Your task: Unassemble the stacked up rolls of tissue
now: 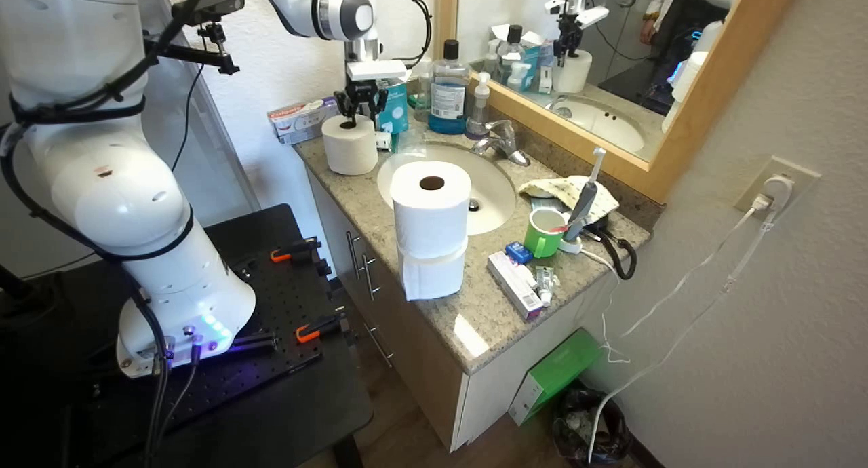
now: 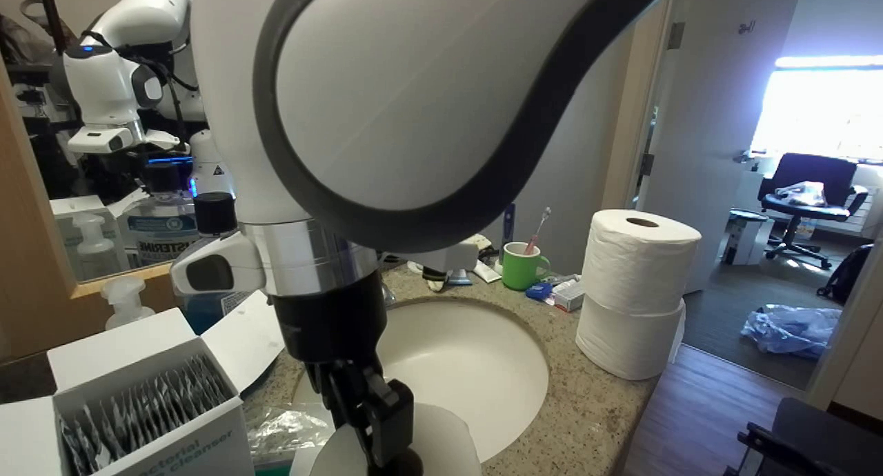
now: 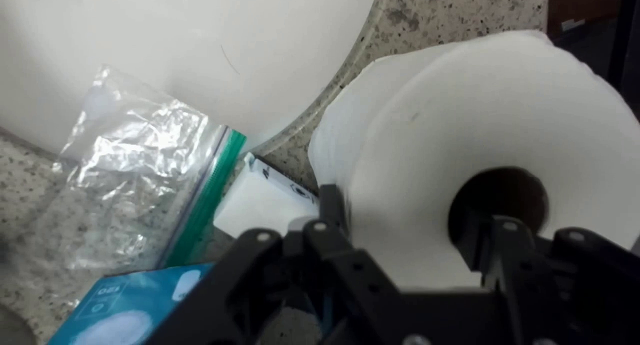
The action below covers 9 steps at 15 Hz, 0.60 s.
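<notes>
Two white rolls of tissue stand stacked at the counter's front edge in both exterior views: an upper roll [image 1: 430,217] [image 2: 636,269] on a lower roll [image 1: 434,279] [image 2: 626,338]. A third roll [image 1: 350,150] is at the far end of the counter beyond the sink; it fills the right of the wrist view [image 3: 400,150]. My gripper [image 1: 361,117] is over this third roll, pointing down. In the wrist view my gripper [image 3: 402,215] has one finger inside the dark core and one against the outer side, pinching the wall. The roll's base touches the counter.
The sink [image 1: 494,183] lies between the third roll and the stack. A blue mouthwash bottle [image 1: 448,95], a soap pump [image 1: 479,105], a teal box [image 1: 393,108] and a toothpaste box [image 1: 302,120] crowd the back. A clear bag [image 3: 135,175], green mug [image 1: 542,234] and carton [image 1: 513,286] lie around.
</notes>
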Motion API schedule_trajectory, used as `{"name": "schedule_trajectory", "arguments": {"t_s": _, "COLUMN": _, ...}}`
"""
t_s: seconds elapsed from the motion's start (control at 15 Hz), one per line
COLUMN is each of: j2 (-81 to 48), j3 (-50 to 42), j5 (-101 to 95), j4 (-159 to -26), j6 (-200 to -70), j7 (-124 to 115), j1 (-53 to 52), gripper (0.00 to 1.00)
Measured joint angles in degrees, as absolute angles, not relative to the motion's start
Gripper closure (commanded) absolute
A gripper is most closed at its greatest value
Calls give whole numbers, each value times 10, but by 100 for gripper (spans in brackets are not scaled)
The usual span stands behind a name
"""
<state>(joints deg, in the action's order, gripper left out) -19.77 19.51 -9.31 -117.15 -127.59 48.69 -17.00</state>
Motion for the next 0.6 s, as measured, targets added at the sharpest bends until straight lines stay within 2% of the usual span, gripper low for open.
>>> {"name": "schedule_trajectory", "arguments": {"t_s": 0.13, "j2": -186, "j3": 196, "j5": -103, "j4": -1176, "j6": -1276, "j7": 473, "j1": -174, "gripper": 4}}
{"name": "schedule_trajectory", "arguments": {"t_s": 0.27, "j2": -173, "j3": 196, "j5": -111, "j4": -1180, "j6": -1276, "j7": 462, "j1": -178, "gripper": 0}}
{"name": "schedule_trajectory", "arguments": {"t_s": 0.6, "j2": -145, "j3": 196, "j5": -117, "j4": -1190, "j6": -1276, "j7": 447, "j1": -182, "gripper": 1}}
